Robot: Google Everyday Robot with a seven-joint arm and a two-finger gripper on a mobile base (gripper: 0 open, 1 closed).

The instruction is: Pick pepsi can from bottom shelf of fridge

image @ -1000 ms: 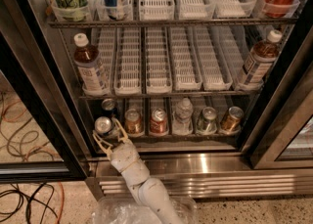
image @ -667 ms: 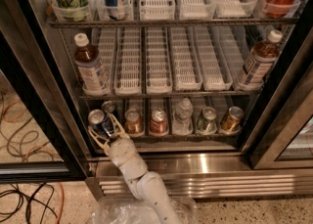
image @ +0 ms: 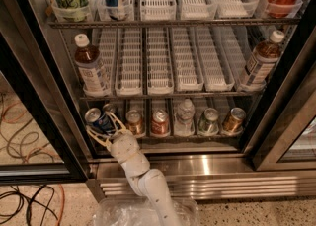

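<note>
Camera view: nearest, a clear plastic bag (image: 143, 212) is lying on the floor, and the white arm (image: 148, 180) is rising from it past the fridge (image: 207, 163) base. The gripper (image: 104, 127) is reaching into the left end of the bottom shelf (image: 168, 138), its two fingers pinching the pepsi can (image: 98, 120), which is leaning leftward. Just right, a copper-brown can (image: 134, 121) and a red can (image: 160, 121) are standing upright.

Your pincer (image: 102, 127) grips the pepsi can (image: 95, 119) at the left end of the bottom shelf (image: 195, 140). The door frame (image: 52, 121) crowds its left, a copper can (image: 134, 122) stands just right, and the wire rack (image: 163, 94) is close overhead. Room opens toward you, above the steel base (image: 212, 163).
</note>
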